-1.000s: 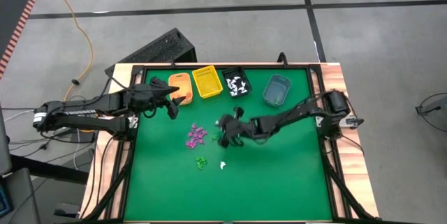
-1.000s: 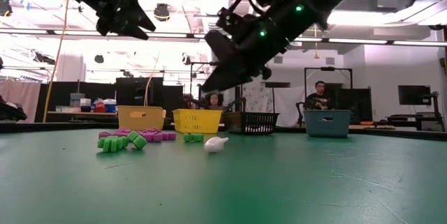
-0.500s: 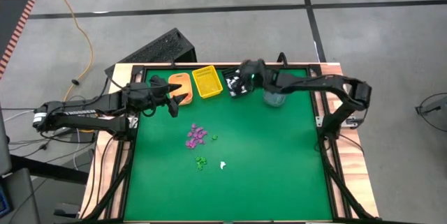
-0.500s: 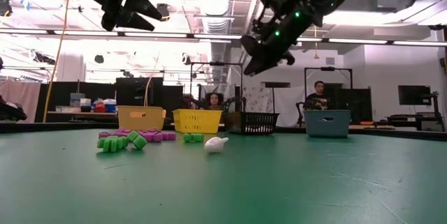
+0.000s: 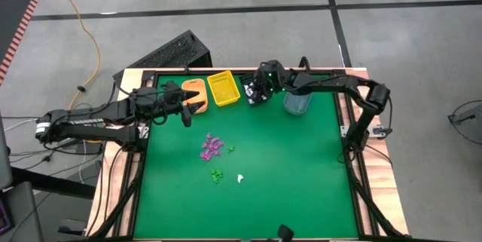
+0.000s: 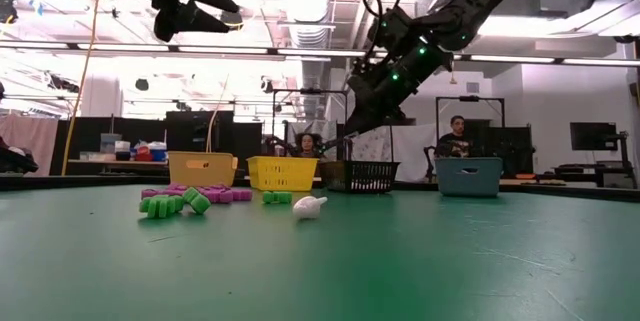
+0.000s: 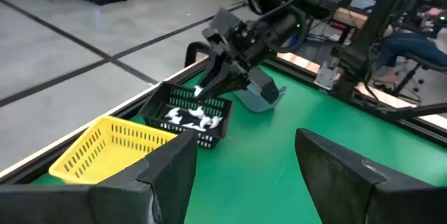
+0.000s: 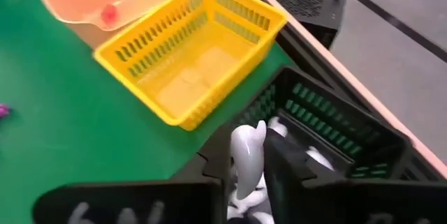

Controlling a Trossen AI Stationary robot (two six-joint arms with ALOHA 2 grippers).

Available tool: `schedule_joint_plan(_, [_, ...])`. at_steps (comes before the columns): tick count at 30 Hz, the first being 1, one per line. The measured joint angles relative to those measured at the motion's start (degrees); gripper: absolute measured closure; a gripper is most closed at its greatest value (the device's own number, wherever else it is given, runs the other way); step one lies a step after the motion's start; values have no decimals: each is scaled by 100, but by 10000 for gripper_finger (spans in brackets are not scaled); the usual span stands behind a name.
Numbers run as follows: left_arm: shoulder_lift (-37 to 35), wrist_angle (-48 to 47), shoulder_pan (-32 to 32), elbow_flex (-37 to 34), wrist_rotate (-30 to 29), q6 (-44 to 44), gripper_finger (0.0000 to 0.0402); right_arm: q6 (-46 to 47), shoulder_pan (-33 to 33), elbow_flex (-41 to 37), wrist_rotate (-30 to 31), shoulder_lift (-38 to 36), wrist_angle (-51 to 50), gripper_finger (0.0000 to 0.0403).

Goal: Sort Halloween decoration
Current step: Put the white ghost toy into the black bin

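1. Trinket, a white one, sat between the right gripper's fingers, right over the black bin with other white bits inside.
2. Jaws looked only barely parted, piece not dropped yet.
3. I'd open fully while centered over the bin, no swinging.
4. Purple, green and white ones waited mid-table.
5. Left gripper hovered by the orange bin, open and empty.

Right wrist view: own fingers cover the near wall of the black bin and part of the white trinket between them; contact with trinket cannot be told. High view: purple trinkets and green trinkets too small to tell shapes.
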Motion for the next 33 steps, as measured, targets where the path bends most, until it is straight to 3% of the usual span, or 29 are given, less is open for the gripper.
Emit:
schedule_joint_plan(8, [0, -9, 2, 1, -138, -20, 170, -103, -149, 0, 69, -2, -327, 251])
schedule_joint_plan(15, [2, -17, 2, 0, -179, -5, 170, -173, 240, 0, -1926, -384, -384, 215])
schedule_joint_plan(19, [2, -19, 2, 1, -212, -3, 170, -65, 847, 0, -2320, -578, -416, 216])
schedule_joint_plan(26, [2, -24, 2, 2, -157, 49, 170, 90, 2281, 0, -2156, -684, -418, 222])
schedule_joint_plan(33, [2, -99, 2, 0, 454, 258, 170, 203, 3471, 0, -644, -643, -403, 223])
